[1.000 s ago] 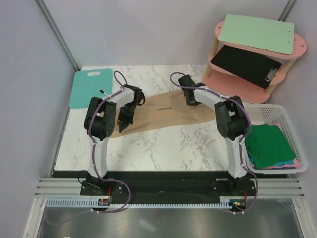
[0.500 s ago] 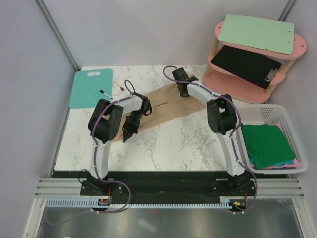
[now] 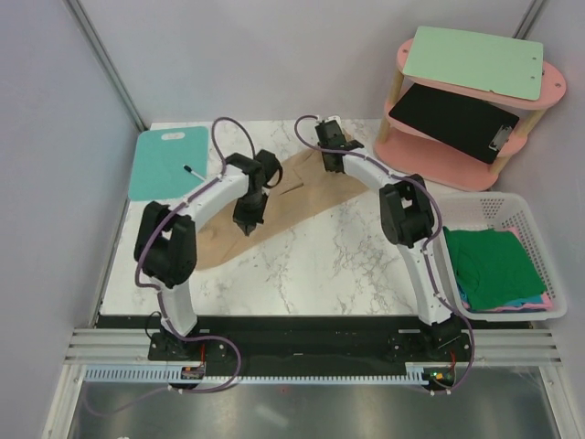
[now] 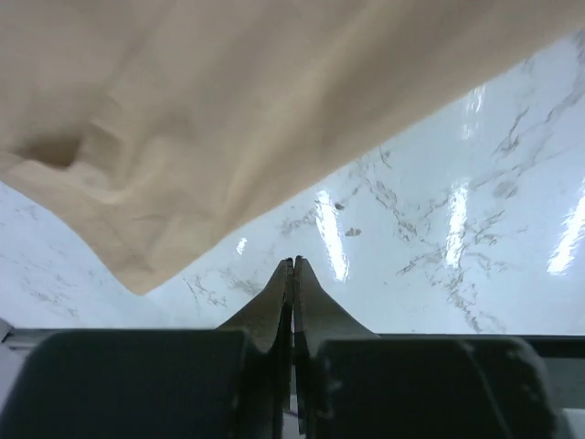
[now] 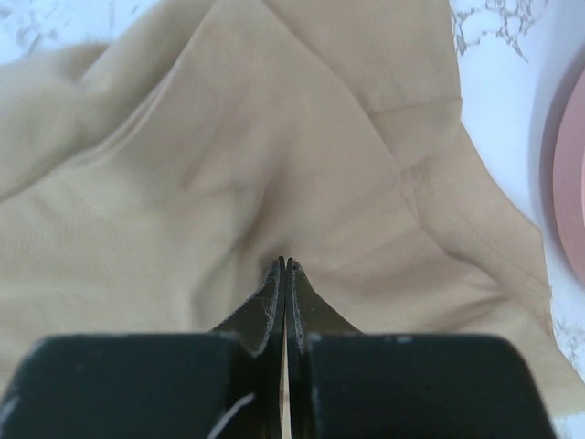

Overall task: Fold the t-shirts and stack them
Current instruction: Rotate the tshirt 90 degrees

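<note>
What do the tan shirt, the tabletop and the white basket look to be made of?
The tan shirt looks like soft matte knit cloth, probably cotton: it drapes and creases. The tabletop is glossy white with grey veins and glare; real marble or laminate, I cannot tell. The white basket seems moulded plastic, with latticed walls.

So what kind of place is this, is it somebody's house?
Probably a robot lab or test booth, not a house. Two robot arms bolted to a marble-look table handle a tan t-shirt, plain grey panel walls close it in, and a white basket holds more shirts.
</note>
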Robot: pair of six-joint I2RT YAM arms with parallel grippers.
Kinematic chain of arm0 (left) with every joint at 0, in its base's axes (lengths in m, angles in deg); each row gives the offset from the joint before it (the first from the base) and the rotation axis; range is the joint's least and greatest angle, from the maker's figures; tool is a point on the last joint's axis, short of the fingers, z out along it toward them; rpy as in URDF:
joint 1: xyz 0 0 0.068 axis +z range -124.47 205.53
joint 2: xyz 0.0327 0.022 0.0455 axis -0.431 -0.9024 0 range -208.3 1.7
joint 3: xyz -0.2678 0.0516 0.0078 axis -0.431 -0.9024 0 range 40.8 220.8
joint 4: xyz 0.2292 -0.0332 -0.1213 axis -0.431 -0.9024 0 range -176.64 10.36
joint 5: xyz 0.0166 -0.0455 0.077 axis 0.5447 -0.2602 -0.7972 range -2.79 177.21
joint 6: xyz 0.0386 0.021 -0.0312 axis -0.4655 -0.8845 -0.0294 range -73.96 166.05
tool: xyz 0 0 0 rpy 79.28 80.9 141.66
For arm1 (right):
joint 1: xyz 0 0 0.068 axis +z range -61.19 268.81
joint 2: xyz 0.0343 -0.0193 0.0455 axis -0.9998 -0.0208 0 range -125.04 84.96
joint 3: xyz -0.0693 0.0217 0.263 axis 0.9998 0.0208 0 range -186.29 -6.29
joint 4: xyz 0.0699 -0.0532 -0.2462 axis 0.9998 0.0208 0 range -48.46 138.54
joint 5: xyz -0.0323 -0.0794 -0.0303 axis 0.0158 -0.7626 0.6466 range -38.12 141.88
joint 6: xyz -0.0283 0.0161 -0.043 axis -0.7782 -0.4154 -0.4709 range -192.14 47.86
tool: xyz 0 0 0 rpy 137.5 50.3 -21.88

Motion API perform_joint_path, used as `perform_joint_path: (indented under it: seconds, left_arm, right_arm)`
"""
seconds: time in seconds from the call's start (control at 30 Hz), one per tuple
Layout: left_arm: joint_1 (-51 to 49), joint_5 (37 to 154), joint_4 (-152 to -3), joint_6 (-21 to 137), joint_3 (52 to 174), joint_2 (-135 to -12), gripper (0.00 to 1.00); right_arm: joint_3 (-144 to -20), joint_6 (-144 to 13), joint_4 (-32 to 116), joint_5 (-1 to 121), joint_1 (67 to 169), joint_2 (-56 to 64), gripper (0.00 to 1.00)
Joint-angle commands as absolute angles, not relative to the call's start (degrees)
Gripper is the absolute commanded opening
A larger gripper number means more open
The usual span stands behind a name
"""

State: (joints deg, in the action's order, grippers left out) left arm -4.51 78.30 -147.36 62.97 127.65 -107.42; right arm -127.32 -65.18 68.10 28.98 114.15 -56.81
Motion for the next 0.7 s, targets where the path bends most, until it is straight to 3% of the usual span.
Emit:
perform_joint_path:
  seconds: [0.0, 0.1, 0.23, 0.67]
  left_arm:
    - [3.3, 78.5, -140.8, 63.5, 129.1, -100.2, 0.02]
    - [10.1, 83.2, -138.2, 62.6, 128.7, -101.2, 0.02]
    - [17.3, 86.6, -136.1, 62.0, 128.5, -104.7, 0.02]
    - [24.6, 80.4, -134.7, 62.4, 128.3, -112.4, 0.02]
  right_arm:
    - [-118.0, -62.8, 59.8, 36.2, 114.6, -41.4, 0.01]
    - [-107.2, -59.9, 56.9, 41.6, 116.4, -33.0, 0.01]
    - [-101.7, -59.4, 56.0, 41.8, 122.1, -26.9, 0.0]
    - [-105.0, -56.1, 57.2, 41.9, 141.1, -35.8, 0.0]
